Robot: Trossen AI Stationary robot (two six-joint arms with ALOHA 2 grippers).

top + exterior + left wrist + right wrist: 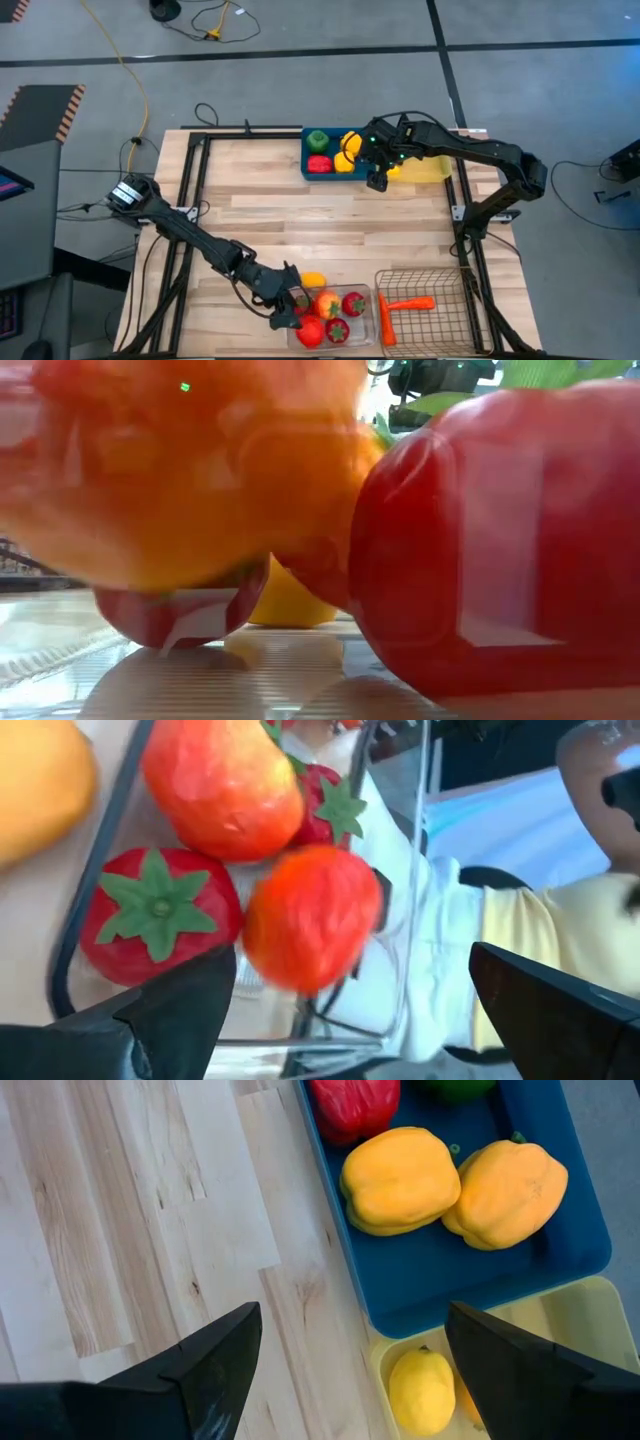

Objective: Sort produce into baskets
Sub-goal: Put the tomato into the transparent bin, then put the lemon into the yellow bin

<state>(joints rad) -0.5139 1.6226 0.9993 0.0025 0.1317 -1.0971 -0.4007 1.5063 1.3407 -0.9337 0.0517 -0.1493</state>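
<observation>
Red fruit [312,918] between spread fingers of left hand [290,308], over clear bin [372,318]. Right hand [378,172] open above blue tray [310,168] edge.

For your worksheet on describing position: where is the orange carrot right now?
In the high view the carrot lies inside the wire-mesh basket at the table's near right corner, just right of the clear bin.

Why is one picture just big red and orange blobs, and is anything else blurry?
In the low view the camera sits right against the produce in the clear bin, so the red fruit and orange fruit fill it, out of focus; in the left wrist view one red-orange fruit is smeared; the high and right wrist views are sharp.
</observation>
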